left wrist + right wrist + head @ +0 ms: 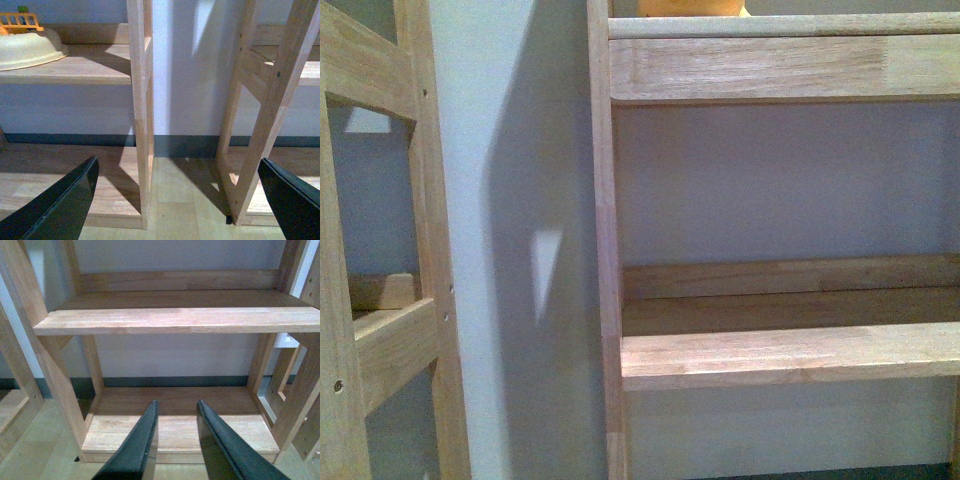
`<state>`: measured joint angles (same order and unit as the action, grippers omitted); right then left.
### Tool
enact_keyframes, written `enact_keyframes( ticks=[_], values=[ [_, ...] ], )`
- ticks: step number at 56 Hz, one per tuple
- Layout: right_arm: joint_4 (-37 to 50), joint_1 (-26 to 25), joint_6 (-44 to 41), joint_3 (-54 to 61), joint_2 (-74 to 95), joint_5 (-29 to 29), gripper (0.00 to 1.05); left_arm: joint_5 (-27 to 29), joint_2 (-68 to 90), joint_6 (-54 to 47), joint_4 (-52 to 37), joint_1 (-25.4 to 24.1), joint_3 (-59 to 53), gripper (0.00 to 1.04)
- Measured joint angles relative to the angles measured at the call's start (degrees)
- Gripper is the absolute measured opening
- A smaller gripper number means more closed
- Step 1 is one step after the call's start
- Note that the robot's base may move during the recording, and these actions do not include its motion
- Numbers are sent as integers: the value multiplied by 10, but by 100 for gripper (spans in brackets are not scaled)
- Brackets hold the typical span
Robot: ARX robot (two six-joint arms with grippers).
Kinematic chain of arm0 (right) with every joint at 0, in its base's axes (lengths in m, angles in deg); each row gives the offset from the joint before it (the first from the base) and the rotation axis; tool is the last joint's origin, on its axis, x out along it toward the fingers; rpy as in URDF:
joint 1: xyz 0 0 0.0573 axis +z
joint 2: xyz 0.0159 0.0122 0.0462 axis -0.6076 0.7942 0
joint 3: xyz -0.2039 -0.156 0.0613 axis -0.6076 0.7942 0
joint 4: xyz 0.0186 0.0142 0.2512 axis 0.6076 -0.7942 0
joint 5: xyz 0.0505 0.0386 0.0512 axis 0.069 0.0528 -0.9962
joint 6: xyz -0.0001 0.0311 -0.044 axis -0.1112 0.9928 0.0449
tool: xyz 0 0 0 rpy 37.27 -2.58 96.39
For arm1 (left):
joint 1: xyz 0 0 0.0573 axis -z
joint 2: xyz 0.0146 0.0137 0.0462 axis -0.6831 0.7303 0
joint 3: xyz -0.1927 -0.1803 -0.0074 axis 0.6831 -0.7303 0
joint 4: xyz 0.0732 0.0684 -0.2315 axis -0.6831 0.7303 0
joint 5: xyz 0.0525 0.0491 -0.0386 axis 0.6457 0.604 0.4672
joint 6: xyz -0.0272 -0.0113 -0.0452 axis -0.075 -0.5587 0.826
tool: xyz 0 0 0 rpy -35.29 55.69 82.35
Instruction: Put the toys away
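Bare shelf board open ahead of right tool, narrowly parted, empty; left tool spread wide, empty, facing shelf upright.

Orange-yellow plush toy on the top shelf of the light wooden shelving unit at right, bare lower shelf beneath, second wooden shelving unit at left, pale wall between and behind them
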<state>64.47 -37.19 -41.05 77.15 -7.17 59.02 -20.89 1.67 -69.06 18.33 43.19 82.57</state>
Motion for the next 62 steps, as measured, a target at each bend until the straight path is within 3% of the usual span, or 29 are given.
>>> enact_keyframes(
  ticks=[3, 50, 62],
  values=[
    [2, 0, -3, 9, -6, 0, 3, 0, 0, 0, 0, 0, 0, 98],
    [12, -1, -3, 64, -58, -1, 3, 0, 0, 0, 0, 0, 0, 98],
    [12, -1, -3, 64, -58, 0, 36, 0, 0, 0, 0, 0, 0, 98]
  ],
)
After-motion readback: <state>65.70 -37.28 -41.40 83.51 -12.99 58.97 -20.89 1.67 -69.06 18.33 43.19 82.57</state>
